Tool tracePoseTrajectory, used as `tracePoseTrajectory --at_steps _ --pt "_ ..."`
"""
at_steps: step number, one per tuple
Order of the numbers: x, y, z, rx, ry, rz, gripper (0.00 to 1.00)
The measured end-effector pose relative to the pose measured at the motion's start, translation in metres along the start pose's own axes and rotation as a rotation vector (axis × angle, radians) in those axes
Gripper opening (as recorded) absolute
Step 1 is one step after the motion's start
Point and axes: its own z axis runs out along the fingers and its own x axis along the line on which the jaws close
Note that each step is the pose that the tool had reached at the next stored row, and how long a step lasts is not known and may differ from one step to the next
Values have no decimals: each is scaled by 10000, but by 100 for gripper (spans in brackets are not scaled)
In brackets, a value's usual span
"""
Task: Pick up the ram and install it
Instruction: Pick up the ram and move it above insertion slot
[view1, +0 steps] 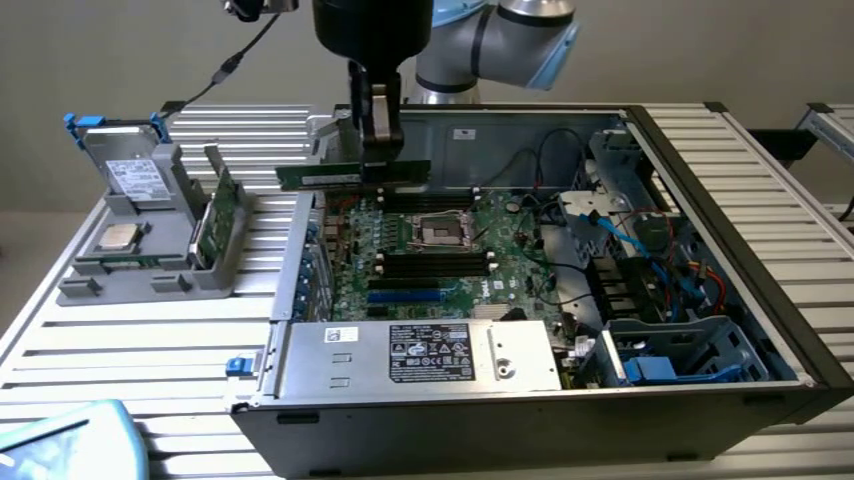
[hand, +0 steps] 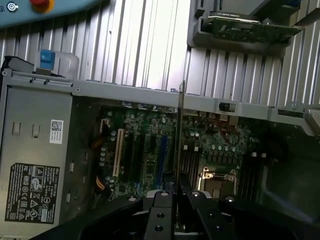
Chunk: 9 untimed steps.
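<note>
The ram (view1: 320, 177) is a long, slim green stick held level in the air above the far edge of the motherboard (view1: 441, 250). My gripper (view1: 380, 152) is shut on its top edge, pointing straight down. In the wrist view the ram (hand: 180, 130) shows edge-on as a thin line running out from between the black fingers (hand: 159, 205) of my gripper (hand: 177, 197). It hangs over the board near the black memory slots (view1: 434, 262) and the processor socket (hand: 217, 180), apart from both.
The open computer case (view1: 747, 260) holds a silver power supply (view1: 427, 355) in front and cables at the exterior view's right. A grey holder (view1: 147, 270) outside the case carries a wider green card (view1: 214, 215), a silver processor (view1: 118, 237) and a drive (view1: 134, 180).
</note>
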Motion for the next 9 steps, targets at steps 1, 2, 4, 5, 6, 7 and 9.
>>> tracePoseTrajectory --at_steps 1,2,4,5,6,7,9 --pt "10 -33 -3 0 -7 -1 14" --pt "21 -65 -5 2 -16 -2 14" --pt "38 -128 -8 5 -32 -3 14" --pt "45 -161 -11 5 -40 -3 14" --pt "51 -194 -14 6 -48 -4 14" --pt "55 -222 -15 7 -57 -5 14" --pt "62 -265 -10 9 -69 0 14"
